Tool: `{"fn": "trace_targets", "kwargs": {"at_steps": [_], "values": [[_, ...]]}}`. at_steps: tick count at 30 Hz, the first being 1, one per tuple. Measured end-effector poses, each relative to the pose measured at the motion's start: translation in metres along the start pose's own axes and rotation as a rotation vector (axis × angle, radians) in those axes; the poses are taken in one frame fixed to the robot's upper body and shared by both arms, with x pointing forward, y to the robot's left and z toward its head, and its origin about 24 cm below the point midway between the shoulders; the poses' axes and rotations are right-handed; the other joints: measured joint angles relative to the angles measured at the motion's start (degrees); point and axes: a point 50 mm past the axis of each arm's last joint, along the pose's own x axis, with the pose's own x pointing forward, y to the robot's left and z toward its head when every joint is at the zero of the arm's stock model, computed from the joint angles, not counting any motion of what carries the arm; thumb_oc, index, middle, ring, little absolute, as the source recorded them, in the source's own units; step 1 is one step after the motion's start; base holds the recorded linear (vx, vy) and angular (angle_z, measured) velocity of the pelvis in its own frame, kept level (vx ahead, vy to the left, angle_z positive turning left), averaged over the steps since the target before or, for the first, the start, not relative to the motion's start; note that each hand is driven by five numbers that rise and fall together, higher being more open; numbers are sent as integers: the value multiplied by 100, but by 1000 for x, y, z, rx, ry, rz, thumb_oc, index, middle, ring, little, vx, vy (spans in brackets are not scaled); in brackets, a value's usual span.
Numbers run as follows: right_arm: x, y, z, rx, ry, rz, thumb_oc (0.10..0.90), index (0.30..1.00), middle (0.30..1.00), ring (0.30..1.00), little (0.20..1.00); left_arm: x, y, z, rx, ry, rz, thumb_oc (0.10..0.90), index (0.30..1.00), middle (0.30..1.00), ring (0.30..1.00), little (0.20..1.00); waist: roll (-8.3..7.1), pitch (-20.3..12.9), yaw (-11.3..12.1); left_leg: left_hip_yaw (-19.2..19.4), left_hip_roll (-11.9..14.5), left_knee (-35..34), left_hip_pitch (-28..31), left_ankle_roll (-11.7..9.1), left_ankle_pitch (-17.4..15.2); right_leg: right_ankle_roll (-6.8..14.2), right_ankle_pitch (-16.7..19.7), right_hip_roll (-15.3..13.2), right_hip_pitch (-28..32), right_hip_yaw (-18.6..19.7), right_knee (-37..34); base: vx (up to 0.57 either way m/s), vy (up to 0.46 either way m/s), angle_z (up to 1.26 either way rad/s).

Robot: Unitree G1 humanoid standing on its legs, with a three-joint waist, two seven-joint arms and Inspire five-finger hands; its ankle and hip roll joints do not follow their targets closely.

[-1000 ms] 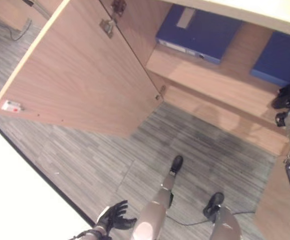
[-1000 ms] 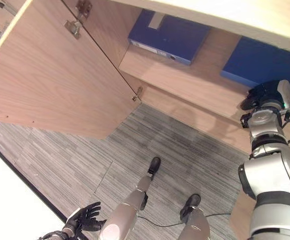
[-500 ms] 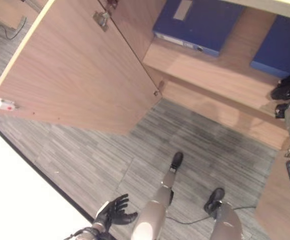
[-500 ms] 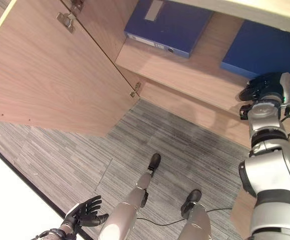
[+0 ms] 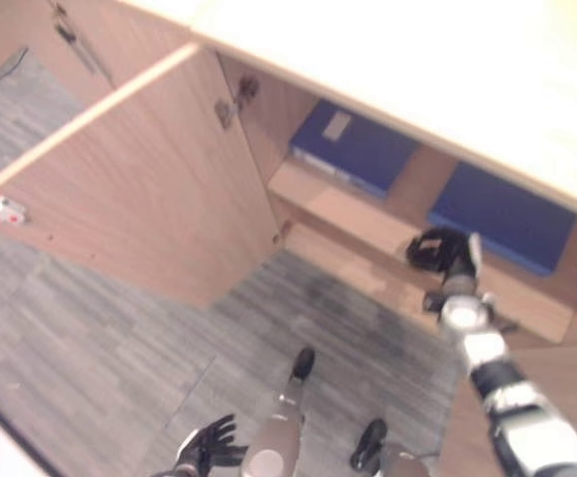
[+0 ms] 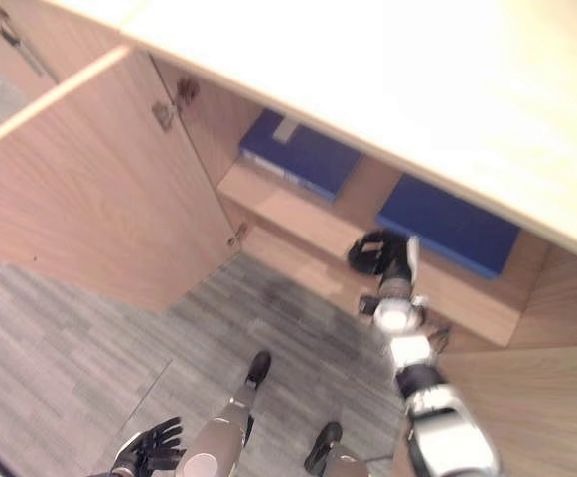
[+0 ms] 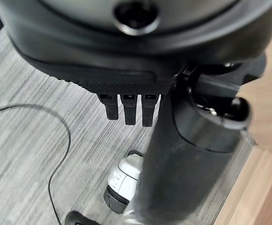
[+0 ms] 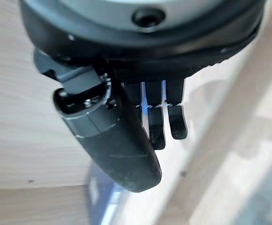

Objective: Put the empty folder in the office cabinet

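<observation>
- Left eye view: the cabinet stands with its door swung wide. Two blue folders lie flat on its shelf, the left folder and the right folder well apart. The right hand hangs just before the shelf edge, between them, holding nothing. The left hand is low over the grey carpet, fingers spread.
- Right eye view: same scene.
- Left wrist view: fingers straight, empty, above the carpet.
- Right wrist view: fingers and thumb relaxed, empty; blue shows beyond them.
</observation>
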Motion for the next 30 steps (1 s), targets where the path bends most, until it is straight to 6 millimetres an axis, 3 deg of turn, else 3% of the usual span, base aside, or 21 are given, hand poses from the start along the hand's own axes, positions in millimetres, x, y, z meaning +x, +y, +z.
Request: {"fn": "trace_targets", "kwargs": {"at_steps": [1, 3, 4, 5, 6, 8, 9, 10, 12, 13, 15, 17, 18, 20, 21, 22, 23, 25, 27, 29, 30], "values": [[-7, 0, -8, -6, 15, 15, 800, 900, 900, 900, 900, 0, 2, 0, -15, 4, 12, 800, 900, 900, 900, 900, -49, -41, 40, 68, -12, 10, 47, 32, -25, 25, 54, 15, 68, 16, -90, 33, 46, -22], [-17, 0, -23, -11, 59, 38, 800, 900, 900, 900, 900, 2, 3, 5, -22, -15, 20, 800, 900, 900, 900, 900, -171, -100, -120, 274, -165, 172, 190, 142, -178, 93, 158, -144, 147, 176, -19, 28, 203, -25], [-23, -3, -23, -1, 44, 44, 800, 900, 900, 900, 900, 3, -2, 4, -33, 2, 17, 800, 900, 900, 900, 900, -142, -98, -214, 493, -205, 908, -35, 298, -558, 108, 142, -250, 28, 259, 489, 14, 188, -32], [-29, -9, -24, -9, 33, 49, 800, 900, 900, 900, 900, 0, -6, -10, -66, 36, 20, 800, 900, 900, 900, 900, 0, -99, -216, 583, -61, 1027, 104, 290, -735, 243, 188, -282, -29, 342, 1052, -15, 20, -28], [-36, -11, -34, -34, 58, 68, 800, 900, 900, 900, 900, -1, -8, -14, -69, 49, 21, 800, 900, 900, 900, 900, 24, -155, -283, 533, -33, 958, 352, 302, -779, 270, 295, -300, -24, 488, 1362, -11, -3, -24], [-48, -15, -48, -42, 95, 74, 800, 900, 900, 900, 900, -3, -2, -11, -63, 22, 38, 800, 900, 900, 900, 900, -16, -391, -405, 325, 44, 783, 502, 346, -709, 355, 115, 52, -149, 1124, 1377, 14, 1, 46], [-53, -17, -54, -37, 106, 78, 800, 900, 900, 900, 900, 0, 2, 0, -55, -12, 50, 800, 900, 900, 900, 900, -100, -427, -578, 17, 14, 654, 444, 319, -579, 223, -94, 506, -94, 1913, 930, 30, -16, 108], [-56, -18, -57, -40, 118, 84, 800, 900, 900, 900, 900, 2, 3, 6, -52, -27, 52, 800, 900, 900, 900, 900, -147, -451, -658, -138, -24, 592, 394, 363, -544, 207, -128, 717, -66, 2281, 599, 21, -20, 101], [-57, -19, -61, -43, 133, 90, 800, 900, 900, 900, 900, 3, 1, 13, -55, -58, 54, 800, 900, 900, 900, 900, -164, -464, -629, -380, -82, 286, 400, 246, -226, -33, -71, 1014, -15, 2623, -227, 57, -101, 83], [-61, -24, -72, -63, 182, 81, 800, 900, 900, 900, 900, 4, -3, 13, -66, -59, 57, 800, 900, 900, 900, 900, -85, -490, -731, -596, -147, 9, 494, 227, -222, -392, 465, 1013, 333, 2389, -777, 47, -133, 110], [-69, -30, -85, -79, 236, 81, 800, 900, 900, 900, 900, 2, -3, 13, -74, -80, 71, 800, 900, 900, 900, 900, -35, -527, -645, -514, -147, -123, 522, 145, -559, -526, 740, 927, 614, 2045, -1223, -12, -134, 98], [-79, -37, -94, -98, 268, 86, 800, 900, 900, 900, 900, -4, -2, 12, -112, -115, 88, 800, 900, 900, 900, 900, 80, -538, -463, -497, -121, -136, 476, 100, -596, -545, 884, 999, 810, 1858, -1479, -15, -103, 74], [-87, -42, -103, -110, 301, 86, 800, 900, 900, 900, 900, -7, -1, 22, -136, -175, 89, 800, 900, 900, 900, 900, -46, -493, -415, -609, -216, -79, 441, -31, -605, -599, 912, 873, 888, 1561, -1709, -53, -84, 85], [-90, -41, -105, -106, 312, 89, 800, 900, 900, 900, 900, -7, 2, 23, -141, -177, 96, 800, 900, 900, 900, 900, -158, -498, -321, -558, -387, 345, 367, -62, -570, -572, 943, 680, 943, 1349, -1658, -68, -52, 73], [-90, -45, -105, -119, 307, 87, 800, 900, 900, 900, 900, -9, -1, 25, -138, -197, 88, 800, 900, 900, 900, 900, -40, -514, -332, -588, -265, 602, 388, -52, -634, -488, 900, 795, 991, 1212, -1657, -89, 34, 80], [-90, -51, -106, -132, 312, 77, 800, 900, 900, 900, 900, -10, -4, 28, -137, -218, 75, 800, 900, 900, 900, 900, 107, -529, -373, -634, -164, 461, 388, -58, -349, -472, 882, 887, 1024, 1089, -1643, -78, 40, 95], [-90, -52, -107, -135, 324, 70, 800, 900, 900, 900, 900, -8, -7, 38, -137, -249, 63, 800, 900, 900, 900, 900, 65, -524, -353, -658, -167, 292, 433, -24, -382, -436, 863, 795, 982, 1006, -1617, -184, 134, 96], [-83, -50, -101, -133, 299, 81, 800, 900, 900, 900, 900, -6, -11, 54, -136, -298, 49, 800, 900, 900, 900, 900, 96, -459, -279, 161, -6, 65, 328, 13, -337, -374, 825, 739, 968, 871, -1513, -147, 127, 65], [-77, -40, -94, -131, 268, 106, 800, 900, 900, 900, 900, -8, -9, 73, -137, -363, 54, 800, 900, 900, 900, 900, -186, -352, -356, 2090, 312, 63, 285, -176, -731, -361, 892, 379, 1042, 568, -1656, 3, 78, 59], [-69, -34, -85, -116, 235, 115, 800, 900, 900, 900, 900, -9, -10, 86, -137, -421, 50, 800, 900, 900, 900, 900, -366, -244, -284, 1933, 351, 653, 229, -76, -689, -277, 945, 68, 1053, 522, -1654, 30, 126, 31], [-67, -34, -80, -106, 214, 115, 800, 900, 900, 900, 900, -7, -14, 88, -136, -423, 37, 800, 900, 900, 900, 900, -430, -227, -365, 1753, 496, 1411, 253, -185, -858, -218, 957, -166, 1212, 369, -1652, 17, 105, 46]]}}
